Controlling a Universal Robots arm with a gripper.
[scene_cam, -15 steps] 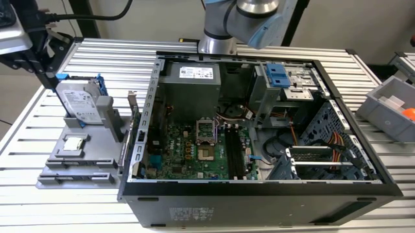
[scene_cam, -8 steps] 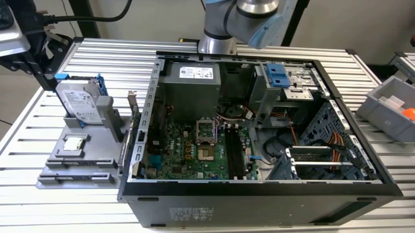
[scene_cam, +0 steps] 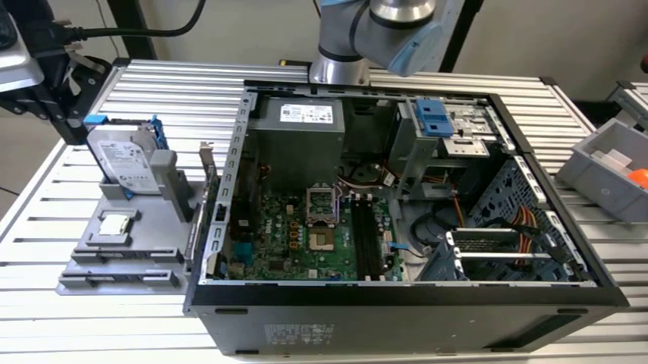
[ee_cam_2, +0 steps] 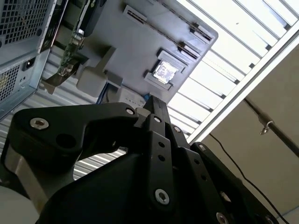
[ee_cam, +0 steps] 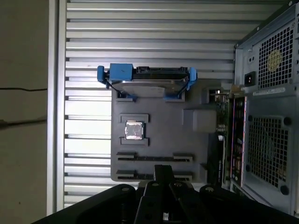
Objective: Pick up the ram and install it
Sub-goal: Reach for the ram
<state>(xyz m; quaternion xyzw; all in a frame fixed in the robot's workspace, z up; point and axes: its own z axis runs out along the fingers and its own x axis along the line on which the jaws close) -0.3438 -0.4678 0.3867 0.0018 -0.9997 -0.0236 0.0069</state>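
- The gripper (ee_cam: 163,171) hangs above the slotted end of a grey tray (ee_cam: 180,140). In both wrist views its fingers are drawn together at the tips, with nothing between them, and it touches nothing.
- The ram (ee_cam: 225,140) stands on its long edge in the long holders at the slotted end of the tray.
- In the second wrist view an expansion card shows as a green strip between the tray and the case.
- A hard drive (ee_cam: 147,84) in a blue frame and a small square chip (ee_cam: 134,130) also sit on the tray.
- The tray and case rest on a ribbed metal table (ee_cam: 140,37).
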